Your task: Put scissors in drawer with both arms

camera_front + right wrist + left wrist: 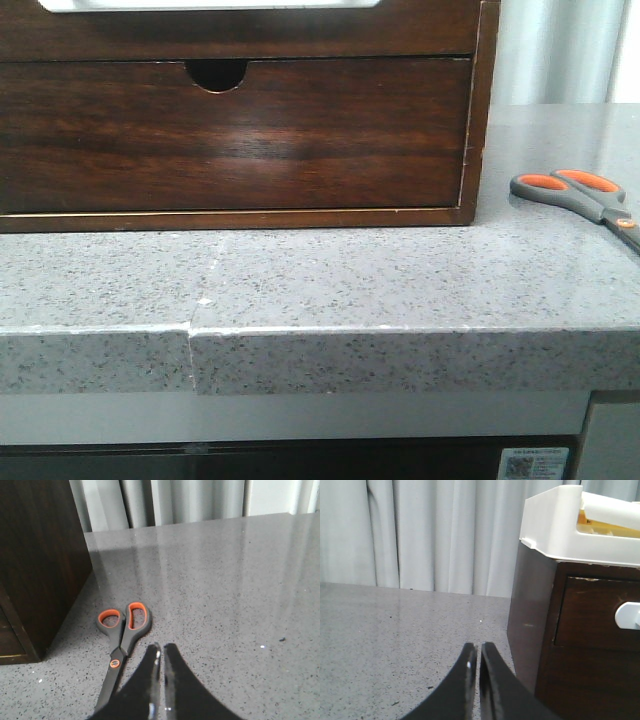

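The scissors (585,195) lie flat on the grey stone counter, right of the dark wood cabinet; grey handles, orange-lined loops, blades closed. In the right wrist view the scissors (122,630) lie just beside my right gripper (160,647), which is shut with nothing in it and hovers next to the blades without touching. The drawer (430,30) is the upper glossy brown front, closed, with a white round-cornered handle at the frame's top. My left gripper (478,647) is shut and empty, off the cabinet's left side, with the drawer (590,615) nearby. Neither gripper shows in the front view.
Below the drawer sits a taller wood front (300,140) with a small half-round notch, closed. A white tray (555,525) holding something yellow rests on top of the cabinet. The counter's front edge (320,335) runs across; grey curtains hang behind.
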Action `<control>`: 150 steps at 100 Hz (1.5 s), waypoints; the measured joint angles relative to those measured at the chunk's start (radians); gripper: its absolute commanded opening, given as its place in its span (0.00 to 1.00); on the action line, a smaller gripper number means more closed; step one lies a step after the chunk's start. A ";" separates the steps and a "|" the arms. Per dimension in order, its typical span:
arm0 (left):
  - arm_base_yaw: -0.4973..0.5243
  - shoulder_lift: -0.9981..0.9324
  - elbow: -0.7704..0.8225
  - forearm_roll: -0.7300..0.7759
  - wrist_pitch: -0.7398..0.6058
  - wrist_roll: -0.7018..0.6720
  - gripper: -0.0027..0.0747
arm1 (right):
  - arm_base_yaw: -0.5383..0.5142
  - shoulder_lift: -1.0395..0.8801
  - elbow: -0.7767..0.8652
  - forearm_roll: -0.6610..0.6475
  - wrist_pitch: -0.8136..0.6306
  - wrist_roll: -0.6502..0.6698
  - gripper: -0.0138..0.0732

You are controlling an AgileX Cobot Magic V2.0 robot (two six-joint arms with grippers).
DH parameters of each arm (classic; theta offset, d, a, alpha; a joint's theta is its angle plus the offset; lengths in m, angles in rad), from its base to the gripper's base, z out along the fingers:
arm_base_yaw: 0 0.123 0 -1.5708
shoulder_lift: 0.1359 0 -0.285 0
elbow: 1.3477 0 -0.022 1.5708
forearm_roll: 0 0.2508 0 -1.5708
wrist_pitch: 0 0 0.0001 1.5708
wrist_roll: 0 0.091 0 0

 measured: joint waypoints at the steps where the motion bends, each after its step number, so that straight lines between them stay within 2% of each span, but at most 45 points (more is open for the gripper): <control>1: 0.000 0.000 0.000 0.003 0.000 0.000 0.01 | 0.000 0.000 0.000 0.000 0.002 0.000 0.11; 38: -0.017 0.000 0.000 0.017 -0.020 0.000 0.01 | 0.000 0.001 0.000 0.000 0.018 0.000 0.11; 55: -0.017 0.000 0.000 -0.021 -0.028 0.000 0.03 | 0.000 0.001 0.000 0.000 0.018 0.000 0.11; 66: -0.017 0.000 0.000 -0.028 -0.029 0.000 0.16 | 0.000 0.001 0.000 0.000 0.018 0.000 0.11; 79: -0.017 0.000 0.000 -0.032 -0.048 0.000 0.39 | 0.000 0.001 0.000 0.000 0.018 0.000 0.11; 86: -0.017 0.000 0.000 -0.032 -0.067 0.000 0.45 | 0.000 0.001 0.000 0.000 0.018 0.000 0.11; 117: -0.017 0.000 0.000 -0.024 -0.138 0.000 0.44 | 0.000 0.001 0.000 0.000 0.018 0.000 0.11; 150: -0.041 0.040 -0.003 0.154 -0.192 0.000 0.44 | 0.000 0.001 0.000 0.000 0.018 0.000 0.11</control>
